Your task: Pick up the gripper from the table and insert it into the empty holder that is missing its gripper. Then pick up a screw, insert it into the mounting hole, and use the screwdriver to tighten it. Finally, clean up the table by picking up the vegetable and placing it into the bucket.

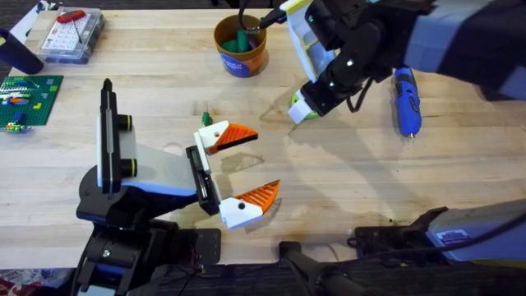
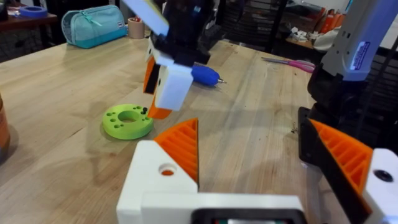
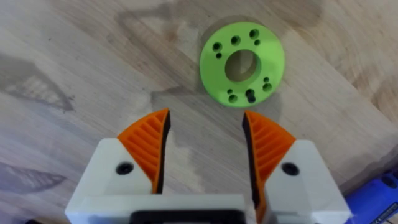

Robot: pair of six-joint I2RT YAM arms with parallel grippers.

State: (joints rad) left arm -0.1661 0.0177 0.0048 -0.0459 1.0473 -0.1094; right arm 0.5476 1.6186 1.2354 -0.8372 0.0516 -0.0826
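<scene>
Wood table [image 1: 164,90] | left gripper [image 1: 244,174] lower center, spread wide, empty | bucket [image 1: 240,45] top center | lime-green plastic ring center-right, flat on table | right gripper [image 3: 205,146] above it, spread, empty | risk: thin disc slips from pads [image 3: 147,138]

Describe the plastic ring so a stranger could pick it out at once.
Start at the orange-brown bucket at the table's far edge, then go nearer and right toward the blue screwdriver. Under the right gripper lies the plastic ring: flat, lime-green, dotted with small holes.

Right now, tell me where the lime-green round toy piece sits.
The lime-green round toy piece lies flat on the wooden table, right of centre overhead, just below the right tool.
</scene>
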